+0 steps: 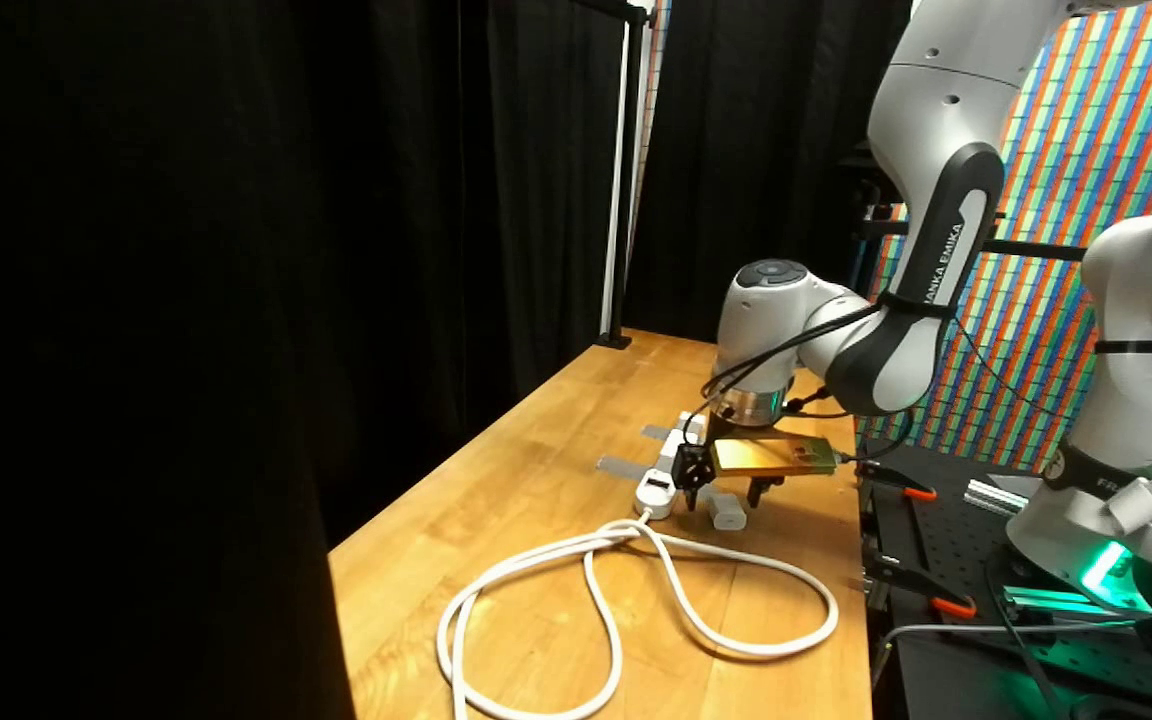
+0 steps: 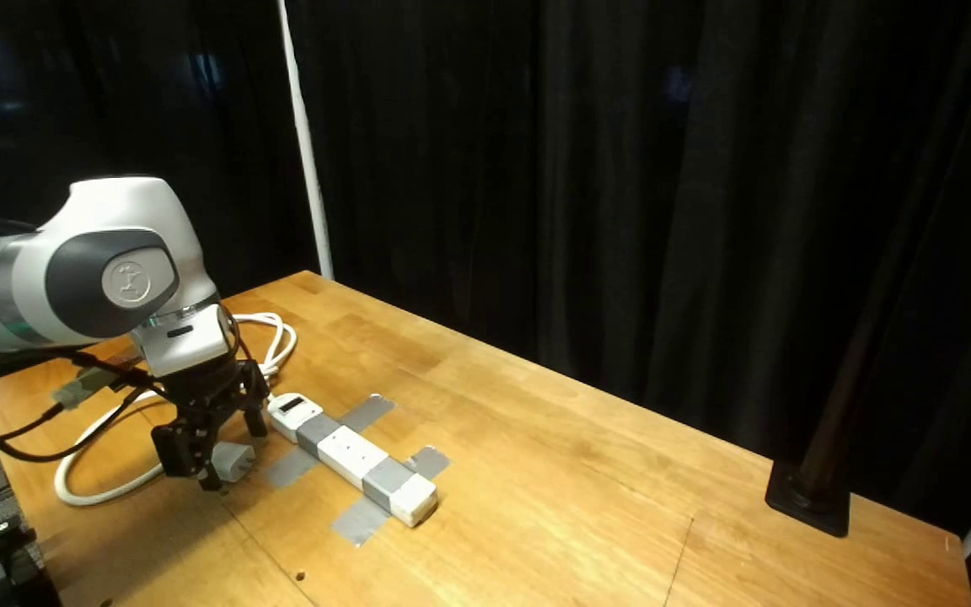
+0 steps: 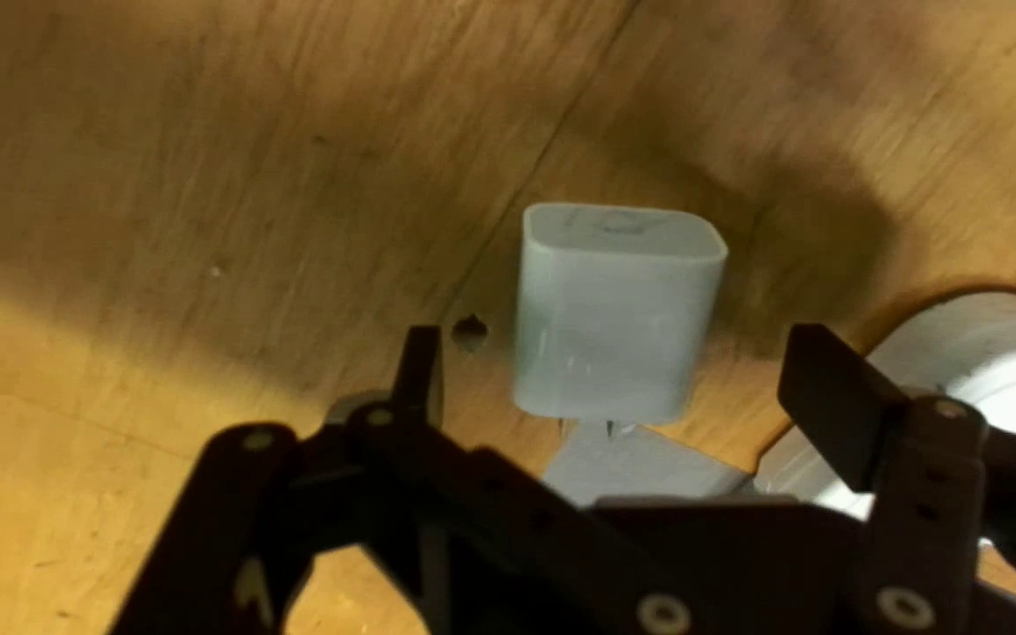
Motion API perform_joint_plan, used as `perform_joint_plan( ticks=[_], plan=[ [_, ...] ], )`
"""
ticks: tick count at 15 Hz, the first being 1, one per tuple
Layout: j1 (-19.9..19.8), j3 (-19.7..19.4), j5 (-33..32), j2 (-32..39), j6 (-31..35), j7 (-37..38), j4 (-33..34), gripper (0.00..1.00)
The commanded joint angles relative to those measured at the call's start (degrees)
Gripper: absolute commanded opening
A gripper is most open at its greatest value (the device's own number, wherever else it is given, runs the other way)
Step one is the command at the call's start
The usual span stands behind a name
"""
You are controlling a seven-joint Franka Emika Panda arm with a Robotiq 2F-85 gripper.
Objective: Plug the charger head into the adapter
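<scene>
The gripper (image 1: 724,497) hangs low over the wooden table (image 2: 578,472), pointing down, with its fingers (image 3: 839,410) spread wide. Beneath and between the tips lies the charger head (image 3: 618,326); the wrist view shows bare wood on both sides of it, so neither finger is touching. Its prongs (image 3: 609,429) point toward a patch of grey tape (image 2: 290,469) on the wood. Just beside the gripper is the adapter (image 2: 355,455), the end with a dark rectangle (image 2: 292,405) nearest, the rest running away from the fingers, more tape crossing over it. The white cable (image 1: 768,651) leaves that near end and sprawls in big loops.

The fingertips sit close over the wood. A gold-coloured box (image 1: 771,456) covers part of the gripper's upper body in an exterior view. In the wrist view the adapter is cut off at the edge and partly hidden by a dark finger.

Past the gripper, across the table, black curtains (image 2: 662,211) hang in heavy folds. On the opposite side, orange-tipped clamps (image 1: 921,583) sit by the table's edge, with a gaudy patterned wall (image 1: 1046,190) behind.
</scene>
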Motion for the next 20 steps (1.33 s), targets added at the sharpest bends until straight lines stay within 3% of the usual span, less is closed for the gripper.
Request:
perform_joint_plan(
  ticks=[1, 2, 3, 5, 7, 8, 9, 10, 11, 13, 14, 15, 16, 17, 20],
  plan=[
    [-3.18, 1.52, 0.74, -0.54, 5.98, -2.42, -2.19, 0.69],
    [-3.77, 1.95, 1.01, -0.34, 6.00, -2.28, -2.19, 0.62],
    [-4.43, 2.44, 1.14, -0.03, 5.98, -2.30, -2.20, 0.61],
    [-6.51, 4.64, 2.20, 0.33, 5.60, -2.66, -2.28, 0.45],
    [-9.74, 8.46, 4.01, 0.44, 4.95, -3.77, -2.47, 0.28],
    [-11.38, 10.34, 5.17, 0.21, 4.47, -4.67, -2.47, 0.26],
    [-13.15, 12.54, 6.29, 0.35, 4.06, -5.59, -2.39, 0.62],
    [-14.52, 14.45, 7.30, 0.47, 3.71, -6.05, -2.23, 0.65],
    [-16.02, 16.30, 8.18, 0.52, 3.34, -6.80, -2.20, 0.78],
    [-18.26, 19.65, 9.60, 0.90, 2.37, -7.51, -1.96, 0.94],
    [-15.13, 18.27, 16.08, 0.90, 2.30, -12.32, -2.15, 0.91],
    [-15.44, 19.10, 18.26, 0.88, 1.81, -13.61, -2.09, 0.85],
    [-14.67, 18.65, 20.75, 0.92, 1.22, -15.36, -1.84, 0.64],
    [-12.52, 16.55, 21.93, 0.43, 0.99, -15.94, -1.83, 0.64],
    [-7.31, 11.39, 22.74, -0.40, -1.46, -15.82, -1.16, 0.41]
  ],
)
